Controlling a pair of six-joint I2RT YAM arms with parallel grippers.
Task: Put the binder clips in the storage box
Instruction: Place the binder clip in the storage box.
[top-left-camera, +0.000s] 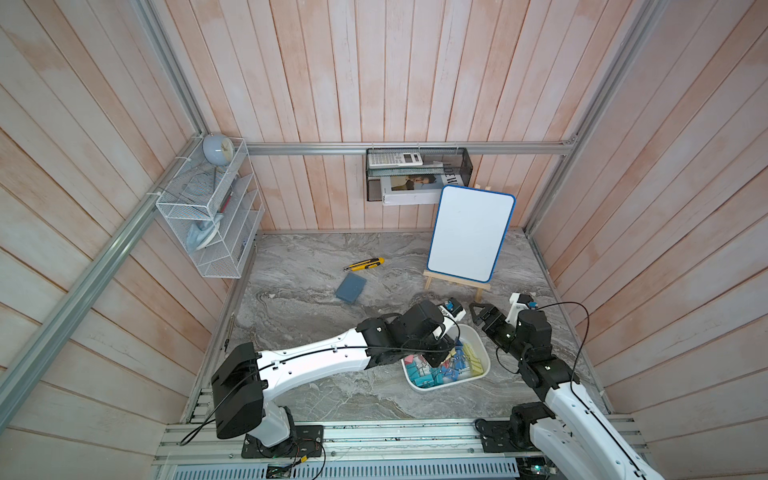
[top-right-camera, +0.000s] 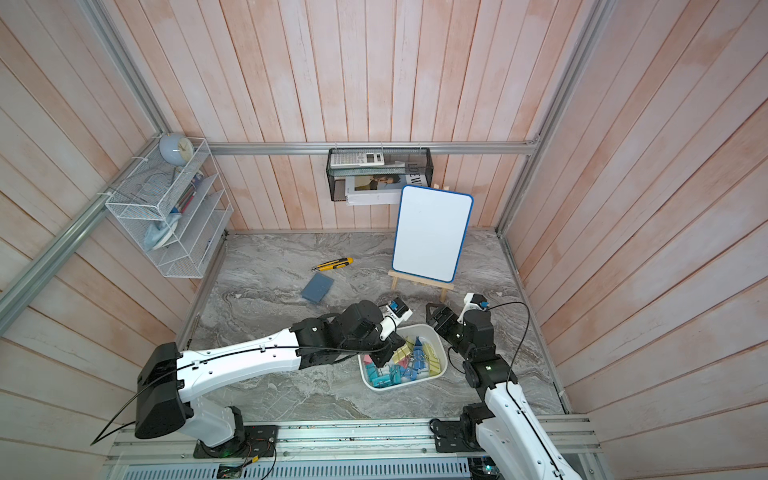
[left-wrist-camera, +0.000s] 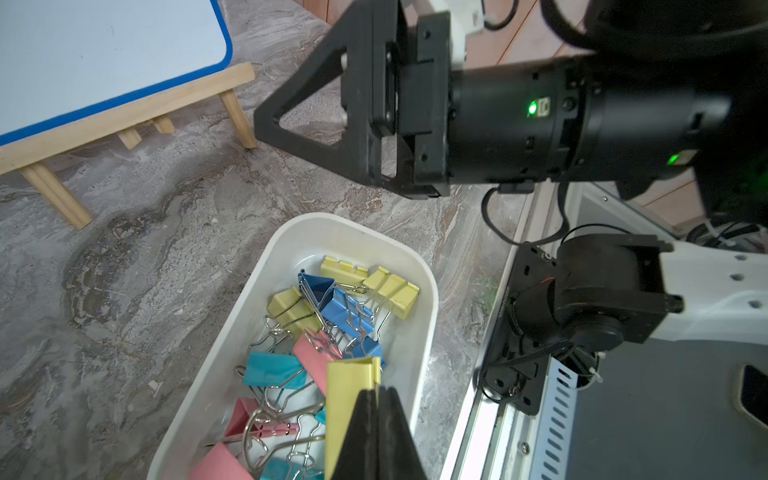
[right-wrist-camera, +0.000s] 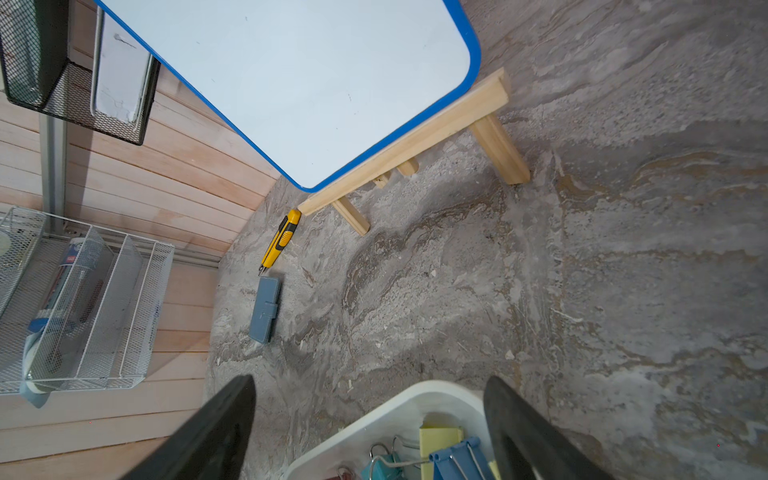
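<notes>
Toward 5 o'clock on the marble tabletop (top-left-camera: 311, 386) sits the white storage box (left-wrist-camera: 432, 299), heaped with binder clips (left-wrist-camera: 345, 316). At its 1 o'clock corner the right end effector (right-wrist-camera: 370, 379) hangs with jaws spread wide, empty. Reaching in from 9 o'clock, the left end effector (left-wrist-camera: 376, 392) is clamped on a yellow clip (left-wrist-camera: 349, 386) above the heap. Best release, I judge: sink lower, then open over the bare floor at the box's 12 o'clock end, so the clip cannot bounce off the heap and over the low wall.
</notes>
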